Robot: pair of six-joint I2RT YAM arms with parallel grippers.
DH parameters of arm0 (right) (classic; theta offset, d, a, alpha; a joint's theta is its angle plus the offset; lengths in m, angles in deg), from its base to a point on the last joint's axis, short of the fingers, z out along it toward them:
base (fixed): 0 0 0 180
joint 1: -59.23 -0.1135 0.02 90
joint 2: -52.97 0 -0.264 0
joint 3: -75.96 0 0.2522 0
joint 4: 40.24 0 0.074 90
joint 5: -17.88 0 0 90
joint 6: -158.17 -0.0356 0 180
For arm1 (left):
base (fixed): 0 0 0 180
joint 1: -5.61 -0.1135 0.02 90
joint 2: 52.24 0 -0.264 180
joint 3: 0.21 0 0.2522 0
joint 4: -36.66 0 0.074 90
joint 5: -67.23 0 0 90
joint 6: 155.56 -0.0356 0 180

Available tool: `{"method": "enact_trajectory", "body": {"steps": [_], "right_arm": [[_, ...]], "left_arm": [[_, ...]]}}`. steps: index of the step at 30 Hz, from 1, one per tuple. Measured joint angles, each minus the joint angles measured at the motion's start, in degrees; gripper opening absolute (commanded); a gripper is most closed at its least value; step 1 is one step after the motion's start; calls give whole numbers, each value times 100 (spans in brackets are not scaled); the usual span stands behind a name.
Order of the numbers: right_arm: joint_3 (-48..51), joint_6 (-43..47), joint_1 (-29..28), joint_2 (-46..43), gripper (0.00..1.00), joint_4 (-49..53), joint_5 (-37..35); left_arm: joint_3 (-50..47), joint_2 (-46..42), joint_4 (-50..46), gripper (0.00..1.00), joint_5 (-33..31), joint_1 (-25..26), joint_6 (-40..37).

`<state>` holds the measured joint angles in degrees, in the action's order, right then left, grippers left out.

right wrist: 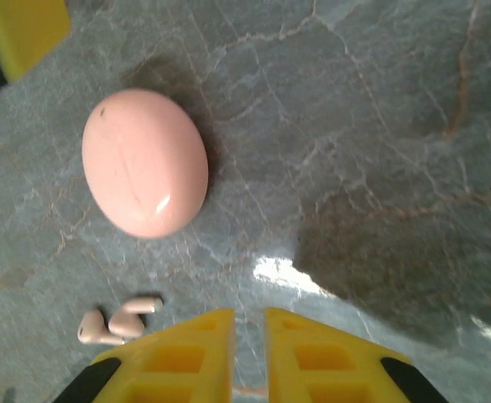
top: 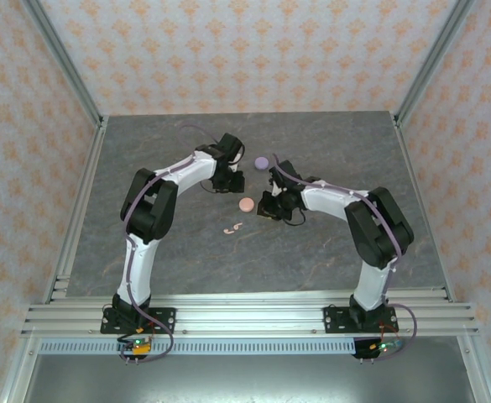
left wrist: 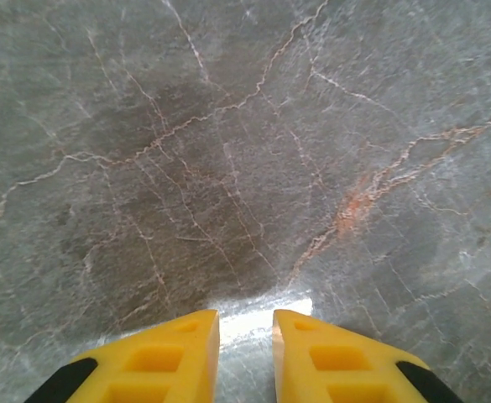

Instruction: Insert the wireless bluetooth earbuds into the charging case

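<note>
Beside the right gripper [right wrist: 249, 323], the closed pink case [right wrist: 144, 164] probably needs to be opened first (both jaw pairs nearly shut, empty) before the earbuds [right wrist: 115, 321] get loaded.

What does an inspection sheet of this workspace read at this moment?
Surface: grey veined table, bare around the items.
Job's things: pink case closed, lying on the table; two pink earbuds loose side by side, apart from it, nearer the arm bases; purple case farther back.
Clutter: nothing seen.
Grippers: left gripper and right gripper both near the table, fingers close together with a slim gap, nothing between them.
Cables: thin cable loops behind the left arm's wrist; wiring at both bases.
Surroundings: patterned walls; aluminium frame rails at the near edge.
</note>
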<state>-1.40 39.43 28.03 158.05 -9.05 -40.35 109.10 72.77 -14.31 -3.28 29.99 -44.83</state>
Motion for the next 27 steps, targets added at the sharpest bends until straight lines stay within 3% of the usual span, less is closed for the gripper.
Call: {"method": "enact_trajectory", "body": {"steps": [13, 27], "right_arm": [[-514, -155, 0, 619, 12, -188, 164], [-1073, -103, 0, 890, 12, 234, -249]], "left_arm": [[-398, -74, 476, 21, 120, -7, 44], [-1255, -619, 798, 21, 219, 63, 46]]}}
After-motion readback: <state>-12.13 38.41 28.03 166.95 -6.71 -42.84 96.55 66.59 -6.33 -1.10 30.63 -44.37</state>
